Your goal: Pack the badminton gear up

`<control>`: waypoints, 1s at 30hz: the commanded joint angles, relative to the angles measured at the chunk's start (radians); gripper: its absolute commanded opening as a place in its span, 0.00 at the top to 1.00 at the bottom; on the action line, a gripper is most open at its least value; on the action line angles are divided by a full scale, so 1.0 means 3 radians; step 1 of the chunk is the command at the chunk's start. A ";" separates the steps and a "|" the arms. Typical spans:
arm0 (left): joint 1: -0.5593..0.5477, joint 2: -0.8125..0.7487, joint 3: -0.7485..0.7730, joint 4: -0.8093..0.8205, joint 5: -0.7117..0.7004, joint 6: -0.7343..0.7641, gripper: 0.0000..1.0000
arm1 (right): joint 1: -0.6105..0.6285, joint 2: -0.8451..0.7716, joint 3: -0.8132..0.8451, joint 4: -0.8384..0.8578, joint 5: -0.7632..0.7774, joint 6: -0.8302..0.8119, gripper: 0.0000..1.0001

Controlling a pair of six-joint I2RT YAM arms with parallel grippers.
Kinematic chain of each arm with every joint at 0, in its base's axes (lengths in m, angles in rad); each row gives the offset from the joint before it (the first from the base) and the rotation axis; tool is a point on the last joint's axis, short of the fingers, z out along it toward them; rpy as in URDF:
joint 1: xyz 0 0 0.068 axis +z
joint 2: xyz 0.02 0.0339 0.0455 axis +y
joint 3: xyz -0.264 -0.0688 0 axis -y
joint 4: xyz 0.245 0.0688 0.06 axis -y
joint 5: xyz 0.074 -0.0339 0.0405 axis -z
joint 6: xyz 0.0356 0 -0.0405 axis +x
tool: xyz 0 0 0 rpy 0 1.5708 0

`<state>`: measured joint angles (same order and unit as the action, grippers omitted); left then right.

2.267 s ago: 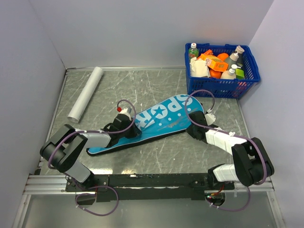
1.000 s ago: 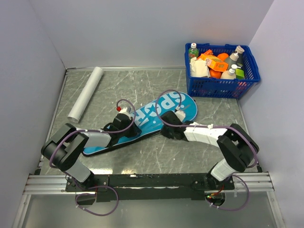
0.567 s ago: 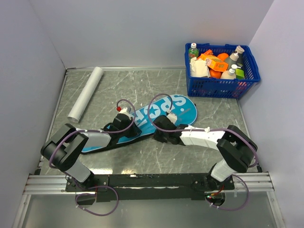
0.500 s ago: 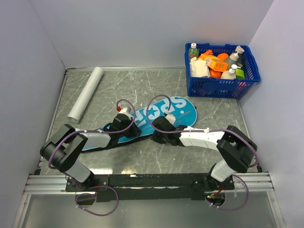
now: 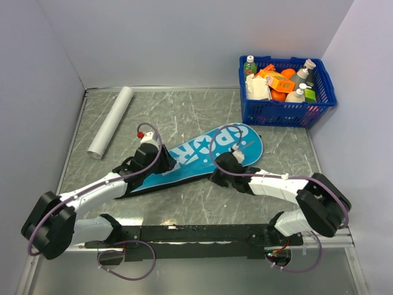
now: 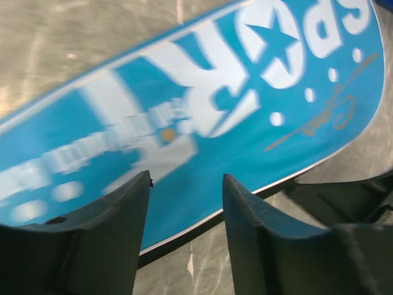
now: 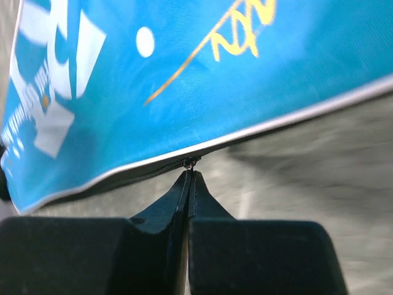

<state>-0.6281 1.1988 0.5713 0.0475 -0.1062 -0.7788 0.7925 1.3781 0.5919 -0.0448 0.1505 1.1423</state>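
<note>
The grey table (image 5: 184, 110) carries everything. Across its middle the teal bag (image 5: 202, 153) lies flat on a slant, its wide head end toward the far right and its narrow end toward the near left. We see no rackets or shuttlecock lying loose, so we judge they are inside it, though the bag hides the proof. The blue basket (image 5: 285, 110) of groceries sits in the far right corner, well apart from the work. A white roll (image 5: 110, 121) lies near the far left edge.

Our left gripper (image 6: 186, 184) hangs over the lettered face of the bag with its fingers spread and nothing between them. We cannot tell whether they touch the cloth. We take it to be there to pin the bag, so that it does not slide when the zip is drawn.

Our right gripper (image 7: 189, 178) sits low at the bag's near edge. Its fingers are pinched tight together on the small metal pull (image 7: 190, 163) of the zip. It comes in low and level with the seam, which suits a pull along the edge and not up off the table. The seam on the narrow-end side of the pull shows meshed teeth and looks closed, so we judge the closing is under way but unfinished.
</note>
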 commanded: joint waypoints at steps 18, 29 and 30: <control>0.0156 0.0222 0.0213 -0.1166 -0.0899 0.0065 0.20 | -0.0622 -0.0600 -0.0428 0.0262 -0.0220 -0.0515 1.00; 0.0146 0.0309 -0.0058 -0.0813 -0.0500 0.0070 0.32 | -0.0285 -0.0233 -0.0291 0.0477 -0.0272 -0.0362 1.00; 0.0151 0.0314 -0.0063 -0.0788 -0.0469 0.0075 0.32 | -0.0138 -0.0186 -0.0159 0.0426 -0.0241 -0.0326 1.00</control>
<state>-0.5777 1.2667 0.5907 -0.2100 -0.3733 -0.7433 0.6533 1.2732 0.4583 0.0448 0.0582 1.0157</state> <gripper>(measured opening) 0.684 0.006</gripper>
